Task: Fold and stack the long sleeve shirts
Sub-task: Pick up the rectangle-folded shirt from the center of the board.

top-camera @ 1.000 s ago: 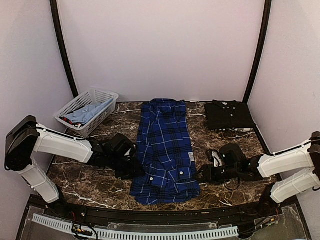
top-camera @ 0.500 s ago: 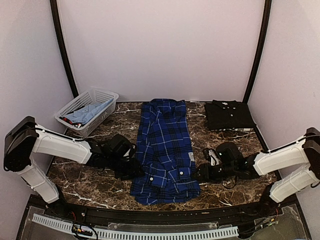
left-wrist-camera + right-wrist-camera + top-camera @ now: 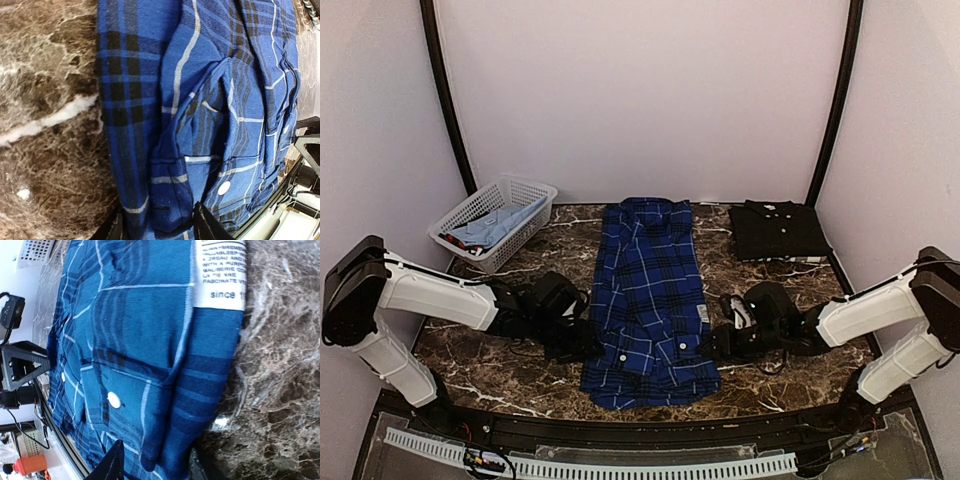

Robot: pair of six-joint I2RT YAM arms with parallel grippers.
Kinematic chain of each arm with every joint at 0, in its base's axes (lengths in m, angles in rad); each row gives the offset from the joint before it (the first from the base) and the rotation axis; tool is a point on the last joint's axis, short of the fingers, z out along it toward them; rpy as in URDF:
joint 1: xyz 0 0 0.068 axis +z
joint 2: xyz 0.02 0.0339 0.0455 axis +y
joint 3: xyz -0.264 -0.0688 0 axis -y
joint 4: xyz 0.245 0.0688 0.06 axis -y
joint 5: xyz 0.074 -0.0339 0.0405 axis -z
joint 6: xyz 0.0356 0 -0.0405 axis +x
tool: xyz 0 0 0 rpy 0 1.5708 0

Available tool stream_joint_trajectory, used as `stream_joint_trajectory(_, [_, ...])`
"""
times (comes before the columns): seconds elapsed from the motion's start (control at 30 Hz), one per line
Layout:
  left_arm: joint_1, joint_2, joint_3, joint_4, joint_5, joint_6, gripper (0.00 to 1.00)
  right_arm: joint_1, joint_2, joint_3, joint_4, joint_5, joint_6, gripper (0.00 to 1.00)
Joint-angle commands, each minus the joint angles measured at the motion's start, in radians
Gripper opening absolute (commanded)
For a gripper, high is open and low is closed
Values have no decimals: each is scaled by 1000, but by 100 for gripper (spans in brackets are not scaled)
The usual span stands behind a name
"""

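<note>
On the marble table's [image 3: 500, 365] middle, the blue plaid shirt [image 3: 648, 290] lies flat (black shirt [image 3: 778, 230] folded, far right). Left gripper [image 3: 160, 220] and right gripper [image 3: 155, 456] straddle its near side edges, jaws apart; whether they clamp it, can't tell.

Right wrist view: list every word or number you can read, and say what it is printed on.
"since 1": white label on the plaid shirt, cut off at the shirt's folded edge.
"WITH A PURPO": same label, also cut off.
"FASCINATE": same label.
Other label lines: partly legible, "ALWAYSREMEMB", "ASLEEP", "A CREAU AND", "MALBERIE CO", "LA TIE".
</note>
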Motion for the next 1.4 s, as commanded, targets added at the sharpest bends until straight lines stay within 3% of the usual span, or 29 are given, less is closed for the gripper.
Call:
stream_joint_trajectory(0.0, [-3,7,-44,-113,-21,4,46,13,30,3,-22,12,4,36])
stream_joint_trajectory(0.33, [-5,66,-14,-150,-42,3,38,38,52,11,-16,20,15,25])
stream_joint_trajectory(0.73, [-14,54,-39,-178,-64,12,40,52,71,19,-2,19,18,20])
stream_joint_trajectory(1.37, [-71,42,-123,-53,16,-52,9,93,18,-18,12,29,61,4])
